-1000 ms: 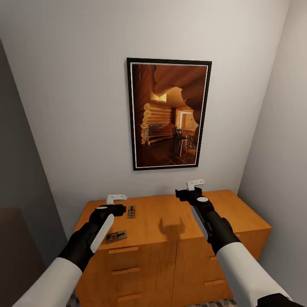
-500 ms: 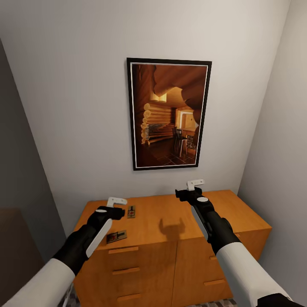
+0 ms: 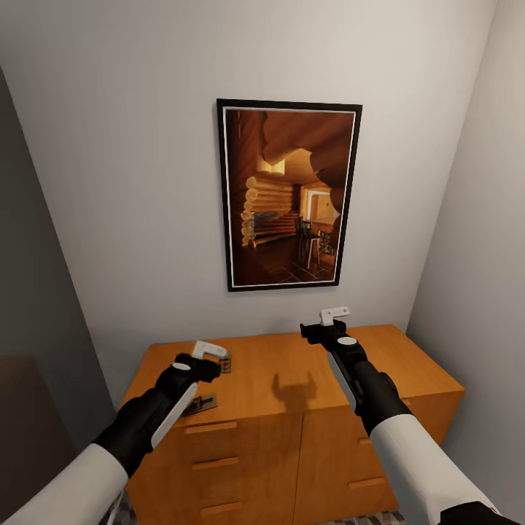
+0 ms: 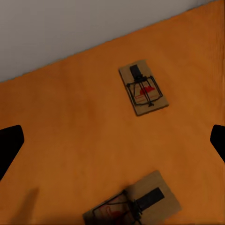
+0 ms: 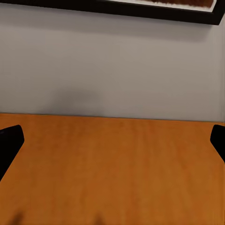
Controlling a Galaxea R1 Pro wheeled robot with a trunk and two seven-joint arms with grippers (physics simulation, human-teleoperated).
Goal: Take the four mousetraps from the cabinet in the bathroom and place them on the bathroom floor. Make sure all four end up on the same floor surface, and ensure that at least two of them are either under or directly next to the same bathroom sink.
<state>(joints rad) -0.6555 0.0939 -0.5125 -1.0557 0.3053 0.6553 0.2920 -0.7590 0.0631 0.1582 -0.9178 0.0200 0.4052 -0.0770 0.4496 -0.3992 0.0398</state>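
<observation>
I am hovering my left gripper (image 3: 211, 352), wide open, over two mousetraps (image 4: 142, 90) on the cabinet (image 3: 292, 379), lower left. They look light, flat and stiff; I should pinch the wooden edges.

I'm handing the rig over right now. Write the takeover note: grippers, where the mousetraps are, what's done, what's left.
Left gripper: open, empty, hovering over the left end of the cabinet top, above the traps.
Right gripper: open, empty, held above the cabinet's middle-right, facing the wall.
Two mousetraps lie flat on the cabinet top, apart from each other: the far mousetrap nearer the wall, the near mousetrap by the front edge. The other two are not accounted for from these views.
Done: nothing visibly placed.
Left: grasp a trap with the left gripper, find the rest, carry all four to the bathroom floor, two by the sink.
</observation>
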